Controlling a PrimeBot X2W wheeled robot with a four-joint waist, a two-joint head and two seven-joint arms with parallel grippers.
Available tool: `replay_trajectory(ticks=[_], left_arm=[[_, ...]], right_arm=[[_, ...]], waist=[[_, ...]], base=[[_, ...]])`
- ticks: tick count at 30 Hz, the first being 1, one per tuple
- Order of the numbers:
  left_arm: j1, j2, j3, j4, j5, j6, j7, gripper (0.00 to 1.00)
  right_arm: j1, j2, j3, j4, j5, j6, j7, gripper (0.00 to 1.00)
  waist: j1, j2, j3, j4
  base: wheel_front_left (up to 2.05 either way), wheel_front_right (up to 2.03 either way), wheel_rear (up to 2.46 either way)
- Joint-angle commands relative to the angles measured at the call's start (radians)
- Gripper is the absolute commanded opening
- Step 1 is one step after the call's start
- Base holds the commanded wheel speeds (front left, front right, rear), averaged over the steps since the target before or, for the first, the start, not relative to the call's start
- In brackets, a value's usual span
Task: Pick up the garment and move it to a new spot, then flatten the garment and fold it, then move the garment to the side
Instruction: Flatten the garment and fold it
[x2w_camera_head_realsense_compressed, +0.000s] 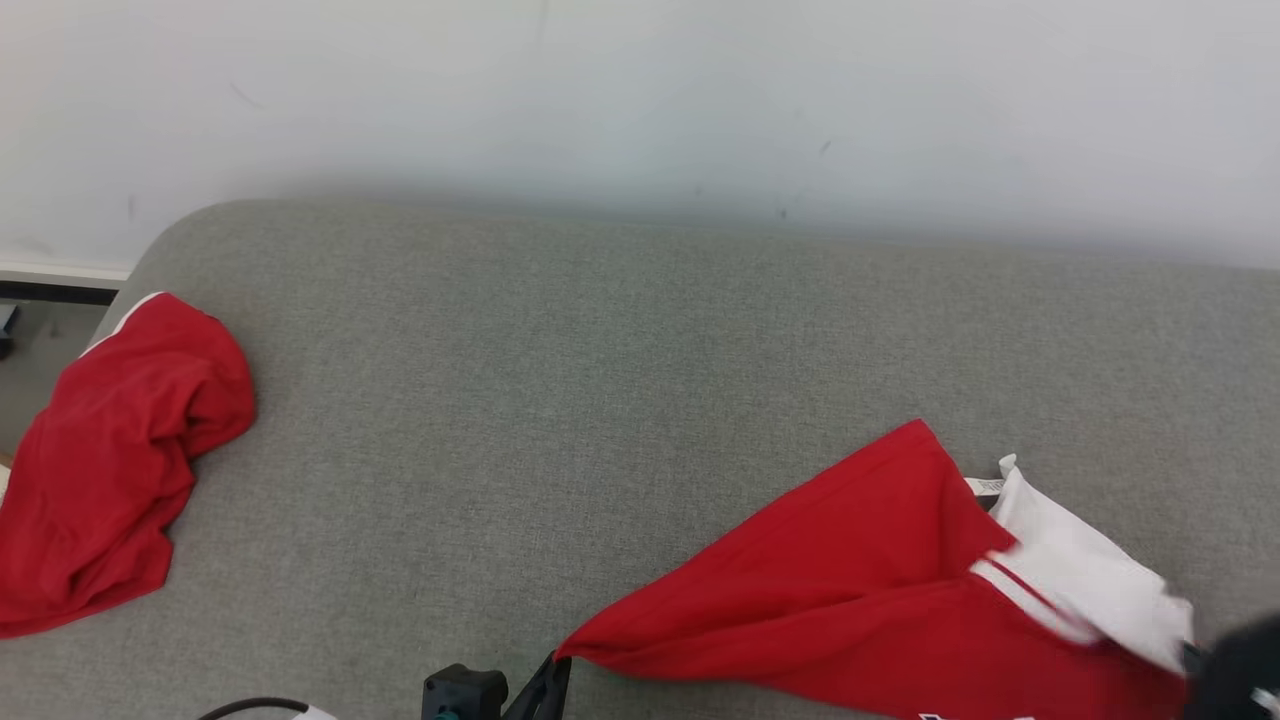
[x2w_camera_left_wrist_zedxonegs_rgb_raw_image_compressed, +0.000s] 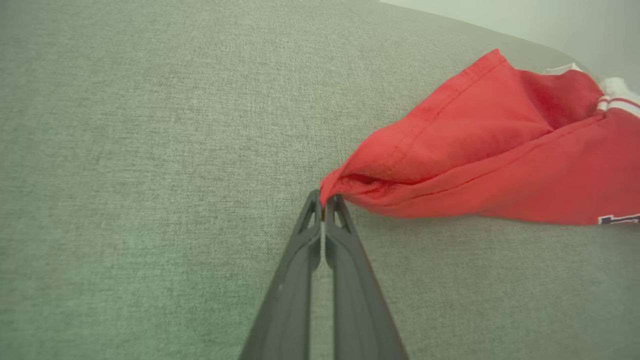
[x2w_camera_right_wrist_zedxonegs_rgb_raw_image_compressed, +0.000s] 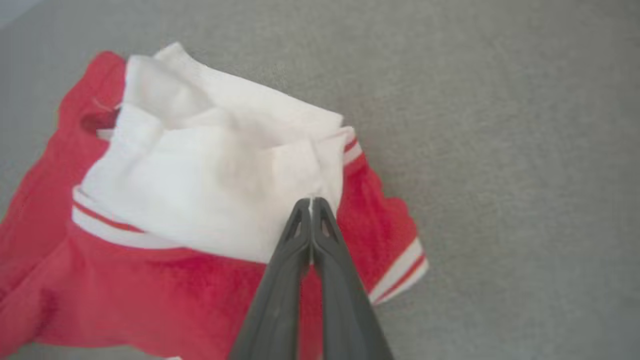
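Red garment (x2w_camera_head_realsense_compressed: 850, 570), white-trimmed, apparently rumpled.

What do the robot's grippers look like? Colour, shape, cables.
Left gripper and right gripper match: jaws of two long, slim, dark grey fingers, tapered, with triangular cut-outs near the tips. Head view: a black block with a teal patch beside the left fingers, and a black cable near it. No markings visible.

No legible text found. The red garment (x2w_camera_left_wrist_zedxonegs_rgb_raw_image_compressed: 500, 165) carries dark, white-edged lettering (x2w_camera_left_wrist_zedxonegs_rgb_raw_image_compressed: 619, 219) at the very edge of the left wrist view, cut off and unreadable. A small tag (x2w_camera_head_realsense_compressed: 986, 486) in the head view bears print too fine to read
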Motion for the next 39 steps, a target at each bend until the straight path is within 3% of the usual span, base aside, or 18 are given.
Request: replay_trajectory(ticks=[1, 4, 5, 6, 11, 15, 18, 24, 26, 28, 30, 31, 32, 37, 38, 39], left_arm=[[0.006, 0.004, 0.002, -0.005, -0.002, 0.000, -0.001, 0.00], [0.001, 0.009, 0.002, -0.007, -0.004, 0.000, -0.001, 0.00], [0.000, 0.009, 0.003, -0.007, -0.004, 0.000, -0.002, 0.00], [-0.001, 0.009, 0.002, -0.007, -0.005, 0.000, -0.002, 0.00], [-0.004, 0.006, -0.004, 0.001, -0.009, -0.004, -0.003, 0.00], [-0.006, 0.004, -0.007, 0.006, -0.010, -0.007, -0.006, 0.00], [-0.014, 0.005, -0.010, 0.012, -0.011, -0.012, -0.011, 0.00], [-0.025, 0.008, -0.015, 0.020, -0.010, -0.022, -0.014, 0.00], [-0.028, 0.011, -0.015, 0.023, -0.012, -0.024, -0.018, 0.00], [-0.028, 0.014, -0.013, 0.025, -0.014, -0.022, -0.019, 0.00], [-0.029, 0.016, -0.012, 0.026, -0.015, -0.023, -0.021, 0.00], [-0.029, 0.016, -0.012, 0.026, -0.015, -0.023, -0.021, 0.00], [-0.030, 0.016, -0.011, 0.027, -0.016, -0.023, -0.021, 0.00], [-0.036, 0.016, -0.013, 0.033, -0.019, -0.024, -0.023, 0.00], [-0.037, 0.016, -0.013, 0.035, -0.020, -0.024, -0.024, 0.00], [-0.038, 0.016, -0.013, 0.036, -0.021, -0.024, -0.025, 0.00]], right_arm=[[0.026, -0.015, -0.025, -0.039, -0.030, -0.001, 0.028, 0.00], [0.085, -0.003, -0.058, -0.089, -0.053, -0.001, 0.083, 0.00], [0.090, -0.002, -0.066, -0.100, -0.049, -0.001, 0.099, 0.83], [0.091, 0.001, -0.074, -0.107, -0.041, -0.001, 0.116, 1.00], [0.048, 0.006, -0.075, -0.195, -0.059, -0.001, 0.187, 1.00], [0.024, -0.009, -0.018, -0.244, -0.093, -0.001, 0.241, 1.00], [0.002, -0.051, 0.043, -0.193, -0.112, -0.001, 0.275, 1.00], [-0.026, -0.110, 0.077, -0.048, -0.132, -0.001, 0.228, 1.00], [-0.031, -0.111, 0.083, -0.012, -0.122, -0.001, 0.208, 0.91], [-0.029, -0.109, 0.086, 0.005, -0.122, -0.001, 0.202, 0.72], [-0.029, -0.109, 0.085, 0.018, -0.122, -0.001, 0.198, 0.61], [-0.029, -0.109, 0.085, 0.018, -0.122, -0.001, 0.198, 0.61], [-0.030, -0.108, 0.086, 0.022, -0.123, -0.001, 0.196, 0.48], [-0.025, -0.097, 0.082, 0.019, -0.119, -0.001, 0.191, 0.27], [-0.021, -0.096, 0.080, 0.017, -0.119, -0.001, 0.191, 0.19], [-0.017, -0.095, 0.080, 0.015, -0.120, -0.001, 0.192, 0.03]], waist=[[0.0001, -0.0001, 0.003, -0.007], [0.0001, -0.0001, 0.003, -0.019], [0.0001, -0.0001, 0.003, -0.025], [0.0001, -0.0001, 0.001, -0.029], [0.0001, -0.0001, -0.008, -0.041], [0.0001, -0.0001, -0.009, -0.041], [0.0001, -0.0001, -0.002, -0.037], [0.0001, -0.0001, 0.019, -0.023], [0.0001, -0.0001, 0.025, -0.021], [0.0001, -0.0001, 0.028, -0.022], [0.0001, -0.0001, 0.029, -0.024], [0.0001, -0.0001, 0.029, -0.024], [0.0001, -0.0001, 0.030, -0.026], [0.0001, -0.0001, 0.030, -0.033], [0.0001, -0.0001, 0.030, -0.035], [0.0001, -0.0001, 0.030, -0.037]], base=[[0.00, 0.00, 0.00], [0.00, 0.00, 0.00], [0.00, 0.00, 0.00], [0.00, 0.00, 0.00], [0.00, 0.00, 0.00], [0.00, 0.00, 0.00], [0.00, 0.00, 0.00], [0.00, 0.00, 0.00], [0.00, 0.00, 0.00], [0.00, 0.00, 0.00], [0.00, 0.00, 0.00], [0.00, 0.00, 0.00], [0.00, 0.00, 0.00], [0.00, 0.00, 0.00], [0.00, 0.00, 0.00], [0.00, 0.00, 0.00]])
